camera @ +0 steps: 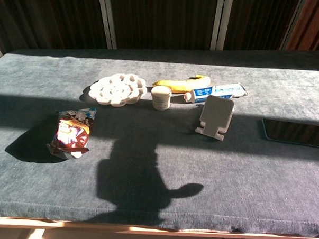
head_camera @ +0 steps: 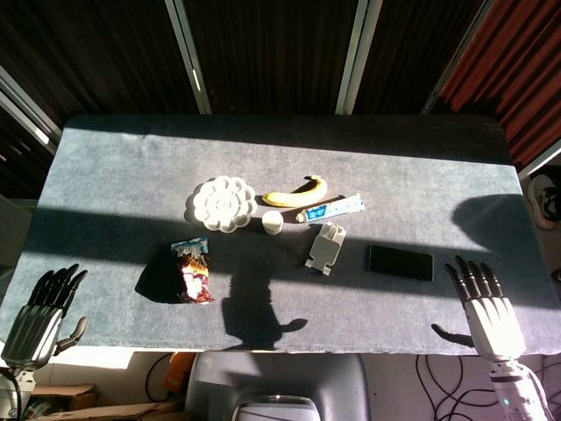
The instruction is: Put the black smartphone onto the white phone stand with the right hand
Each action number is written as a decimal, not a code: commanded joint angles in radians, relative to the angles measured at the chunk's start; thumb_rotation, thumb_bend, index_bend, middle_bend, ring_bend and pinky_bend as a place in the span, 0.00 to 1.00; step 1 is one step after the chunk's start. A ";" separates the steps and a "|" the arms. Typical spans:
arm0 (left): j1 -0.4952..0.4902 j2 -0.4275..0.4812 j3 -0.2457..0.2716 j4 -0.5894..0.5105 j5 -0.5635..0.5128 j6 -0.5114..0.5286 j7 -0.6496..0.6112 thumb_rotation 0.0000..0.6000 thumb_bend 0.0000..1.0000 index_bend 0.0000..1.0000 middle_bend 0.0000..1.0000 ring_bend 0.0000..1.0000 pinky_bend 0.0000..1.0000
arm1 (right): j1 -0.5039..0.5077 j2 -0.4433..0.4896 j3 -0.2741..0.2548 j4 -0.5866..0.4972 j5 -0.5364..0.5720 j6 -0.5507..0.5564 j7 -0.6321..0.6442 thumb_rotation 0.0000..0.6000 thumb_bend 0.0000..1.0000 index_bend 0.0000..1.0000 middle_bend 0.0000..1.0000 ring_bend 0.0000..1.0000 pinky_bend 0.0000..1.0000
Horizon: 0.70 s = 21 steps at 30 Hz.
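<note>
The black smartphone (head_camera: 400, 262) lies flat on the grey table, right of centre; the chest view shows its dark slab, the smartphone (camera: 295, 132), at the right edge. The white phone stand (head_camera: 326, 246) stands just left of it, seen upright as the stand (camera: 216, 117) in the chest view. My right hand (head_camera: 484, 309) hovers at the table's near right corner, fingers spread, holding nothing, a short way right of and nearer than the phone. My left hand (head_camera: 42, 317) is at the near left corner, fingers extended and empty. Neither hand shows in the chest view.
Behind the stand lie a banana (head_camera: 296, 193), a toothpaste tube (head_camera: 333, 210), a small white cup (head_camera: 273, 223) and a white flower-shaped dish (head_camera: 223, 203). A snack bag (head_camera: 192, 270) lies left of centre. Strong shadows cross the table (head_camera: 114, 175).
</note>
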 commanded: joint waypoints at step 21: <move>-0.005 0.011 0.000 0.019 0.016 0.009 -0.054 1.00 0.40 0.00 0.00 0.00 0.00 | 0.315 -0.096 0.137 0.307 0.305 -0.569 0.158 1.00 0.16 0.17 0.08 0.00 0.05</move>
